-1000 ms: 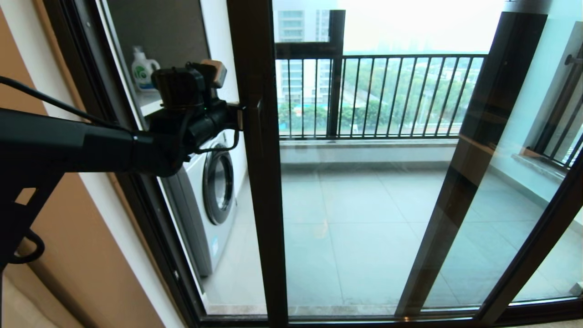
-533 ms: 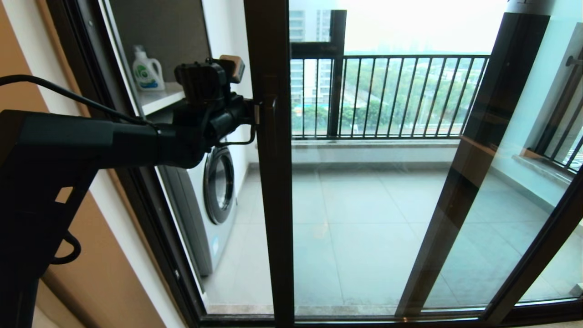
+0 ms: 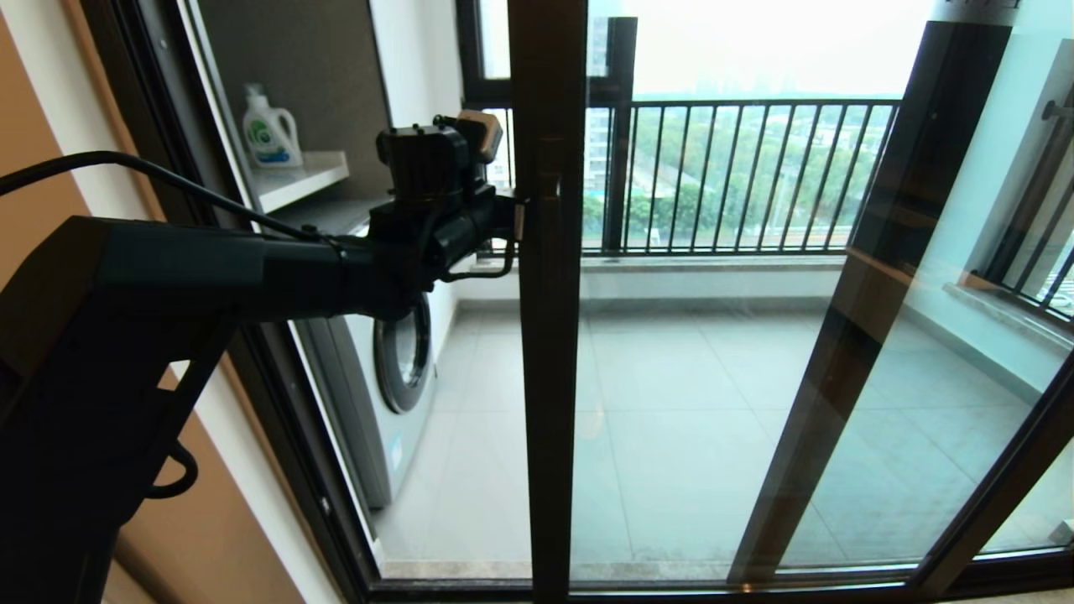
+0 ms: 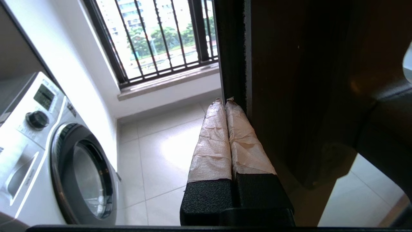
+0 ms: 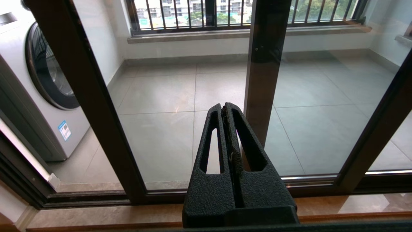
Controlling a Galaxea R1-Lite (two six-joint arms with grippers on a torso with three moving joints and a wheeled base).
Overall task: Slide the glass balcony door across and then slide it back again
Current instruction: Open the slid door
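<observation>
The glass balcony door (image 3: 550, 352) is a tall clear pane in a dark brown frame, and its left upright stands near the middle of the head view. My left gripper (image 3: 513, 220) is shut with nothing between its taped fingers (image 4: 214, 135). Its tip (image 4: 225, 101) presses sideways against the edge of that upright (image 4: 289, 80) at handle height. The doorway stands partly open to the left of the upright. My right gripper (image 5: 224, 108) is shut and empty. It hangs low in front of the pane, apart from the door's upright (image 5: 87, 96), and does not show in the head view.
A white washing machine (image 3: 394, 377) and a shelf with a detergent bottle (image 3: 270, 130) stand behind the opening at left. The fixed door frame (image 3: 252, 377) bounds the left side. A second brown upright (image 3: 839, 335) shows through the glass at right. A black railing (image 3: 738, 168) closes off the tiled balcony.
The door's upright has slid to the right with my left gripper pressed against it. The opening beside the washing machine has widened.
</observation>
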